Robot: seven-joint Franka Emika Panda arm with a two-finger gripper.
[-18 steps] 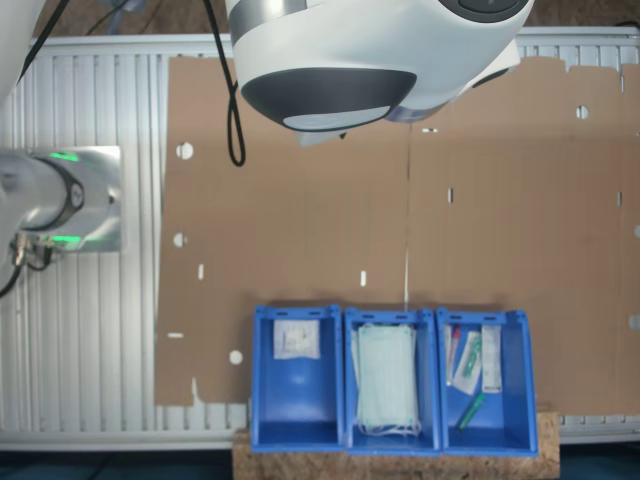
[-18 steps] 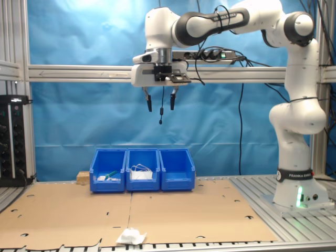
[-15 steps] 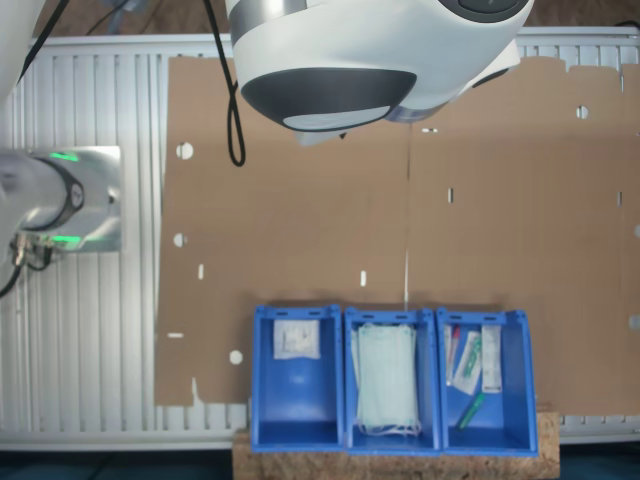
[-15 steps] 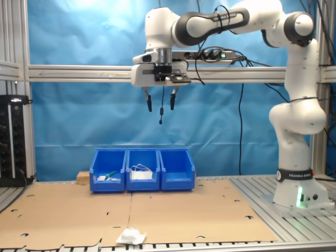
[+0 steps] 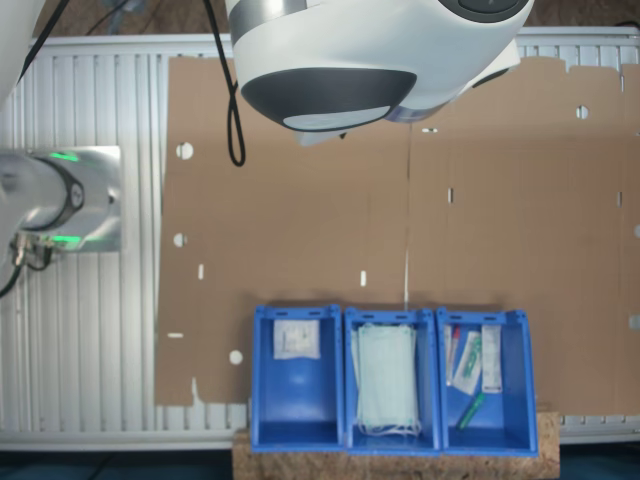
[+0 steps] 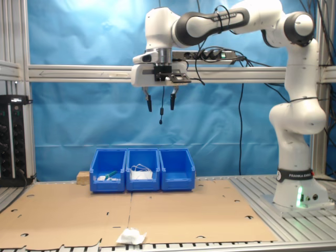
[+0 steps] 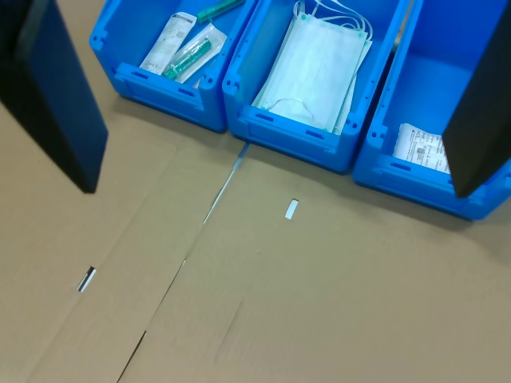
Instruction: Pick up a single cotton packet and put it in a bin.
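Pincer is seen in the second exterior view held high above the worktop, fingers spread apart, nothing between them. In the wrist view the two dark fingers frame the scene with a wide gap.

Three blue bins are lined up at the far side of the cardboard sheet. A crumpled white packet, taken to be the cotton packet, is noted lying loose near the front edge of the cardboard in the second exterior view, well apart from the bins and not under the pincer. A similar flat white packet is already lying in the end bin at the first exterior view's left; the face masks occupy the middle bin.

Handling, as judged: light, soft, crinkly plastic, likely to yield and slip. A grip across the narrow middle is suggested, pincer lowered until the film is pinched against the cardboard. Breakage is not expected.
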